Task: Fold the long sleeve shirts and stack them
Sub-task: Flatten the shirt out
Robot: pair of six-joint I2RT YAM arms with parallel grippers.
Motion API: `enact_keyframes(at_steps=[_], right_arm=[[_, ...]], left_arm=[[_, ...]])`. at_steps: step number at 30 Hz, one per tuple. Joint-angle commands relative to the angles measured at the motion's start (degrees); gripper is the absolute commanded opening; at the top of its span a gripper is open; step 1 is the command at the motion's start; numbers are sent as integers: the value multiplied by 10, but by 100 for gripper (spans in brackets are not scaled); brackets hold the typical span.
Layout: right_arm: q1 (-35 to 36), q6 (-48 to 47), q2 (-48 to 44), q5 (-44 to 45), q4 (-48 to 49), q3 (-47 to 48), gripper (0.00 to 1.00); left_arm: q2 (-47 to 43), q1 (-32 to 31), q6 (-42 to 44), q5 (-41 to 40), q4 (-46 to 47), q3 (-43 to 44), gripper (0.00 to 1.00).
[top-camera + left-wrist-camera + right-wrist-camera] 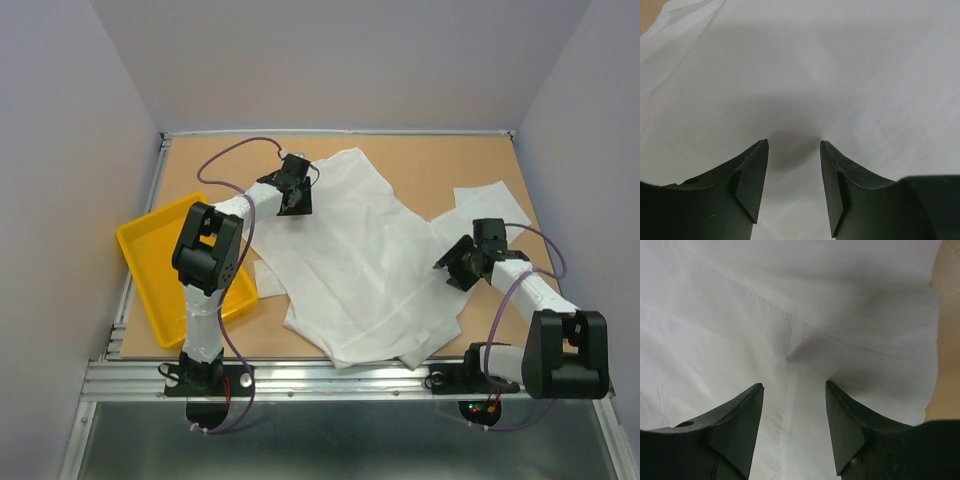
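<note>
1. a yellow tray [150, 270] sits at the left edge of the surface, just beside the shirt; the left arm's elbow stands over its right side.
2. the white long sleeve shirt [360, 260] lies spread and rumpled mid-surface, one sleeve reaching right.
3. the left claw [794, 150] hangs over the shirt's far left part, fingers apart, gripping nothing.
4. the right claw [794, 387] hangs over the right sleeve area, fingers also apart, gripping nothing.
5. the tan surface [440, 165] is enclosed by pale walls.

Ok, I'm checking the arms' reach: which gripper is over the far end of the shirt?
The left gripper, over the white shirt's far left part. The right gripper is lower in the top view, at the shirt's right side.
</note>
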Motion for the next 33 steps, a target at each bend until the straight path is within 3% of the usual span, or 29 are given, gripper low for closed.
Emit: enact_keyframes(at_steps=[1, 10, 19, 23, 28, 33], right_arm=[[-11, 18, 48, 55, 21, 20, 58], [-53, 20, 173, 123, 83, 70, 57], [-105, -46, 370, 241, 86, 317, 57], [-103, -104, 437, 158, 76, 447, 59], [-59, -177, 387, 133, 45, 511, 62], [-23, -175, 285, 77, 16, 419, 64]], left_arm=[[-22, 7, 1, -1, 7, -15, 57], [-34, 20, -27, 33, 22, -61, 57], [-105, 27, -92, 64, 48, -166, 57], [-158, 25, -128, 124, 78, -233, 57], [-240, 2, -144, 135, 88, -267, 61], [-306, -20, -134, 125, 81, -288, 76]])
